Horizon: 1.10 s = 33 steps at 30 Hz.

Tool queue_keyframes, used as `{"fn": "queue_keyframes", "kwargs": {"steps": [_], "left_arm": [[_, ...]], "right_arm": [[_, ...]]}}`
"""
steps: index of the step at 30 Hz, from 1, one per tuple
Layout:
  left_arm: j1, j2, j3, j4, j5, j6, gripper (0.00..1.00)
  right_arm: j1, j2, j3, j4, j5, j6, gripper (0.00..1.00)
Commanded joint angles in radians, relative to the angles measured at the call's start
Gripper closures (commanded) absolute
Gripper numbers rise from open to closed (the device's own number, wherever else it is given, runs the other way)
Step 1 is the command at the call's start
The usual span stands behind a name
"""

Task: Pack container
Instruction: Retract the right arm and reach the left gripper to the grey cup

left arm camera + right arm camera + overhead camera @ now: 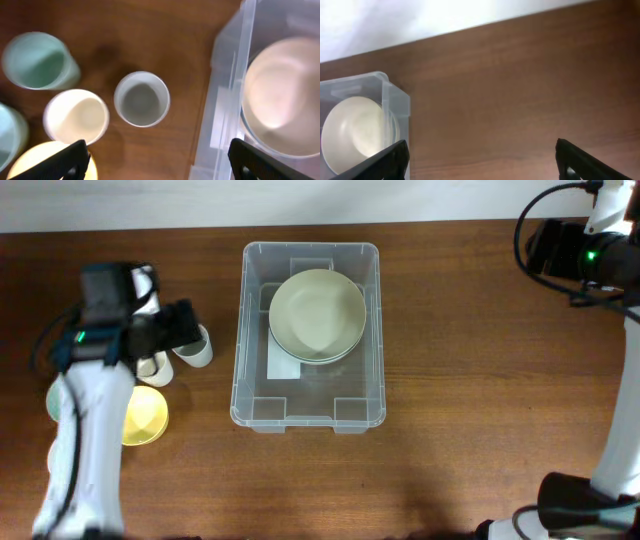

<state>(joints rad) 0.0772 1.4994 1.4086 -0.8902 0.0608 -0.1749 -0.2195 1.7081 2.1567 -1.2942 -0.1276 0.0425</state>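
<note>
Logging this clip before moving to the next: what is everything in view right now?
container: one, clear plastic, middle of the table, white label at its base.
stacked bowls: at least two, pale cream-green, inside the container, toward its far end.
white cup: one, on the table left of the container.
cream cup: one, beside the white cup.
mint cup: one, mint green, further left.
yellow bowl: one, near the left arm.
table: one, brown wood.
left tool: one, black, open, above the cups.
right tool: one, black, open, over bare table.
</note>
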Motion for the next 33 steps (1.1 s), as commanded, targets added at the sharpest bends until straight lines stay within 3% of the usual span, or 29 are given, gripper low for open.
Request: {"fn": "queue_keyframes", "kwargs": {"steps": [1,15,21,29,33], "left_arm": [[-0.034,0.141,0.079,-0.033,-0.030,0.035,0.09],[-0.064,0.377,0.101,0.006,0.002,0.043,0.09],[-0.063,0.443,0.101,0.053,-0.051,0.042,0.11],[-0.064,0.485,0.100,0.105,-0.054,0.042,0.70],[-0.065,0.485,0.100,0.114,-0.053,0.042,0.76]], "right_arm": [[-0.003,0.029,-0.009,-0.011,-0.042,0.018,0.11],[-0.003,0.056,-0.009,-0.019,-0.042,0.018,0.11],[-0.003,0.056,-0.009,-0.019,-0.042,0.018,0.11],[-0.003,0.056,-0.009,-0.025,-0.042,0.018,0.12],[-0.003,0.056,-0.009,-0.027,-0.042,0.018,0.12]]}}
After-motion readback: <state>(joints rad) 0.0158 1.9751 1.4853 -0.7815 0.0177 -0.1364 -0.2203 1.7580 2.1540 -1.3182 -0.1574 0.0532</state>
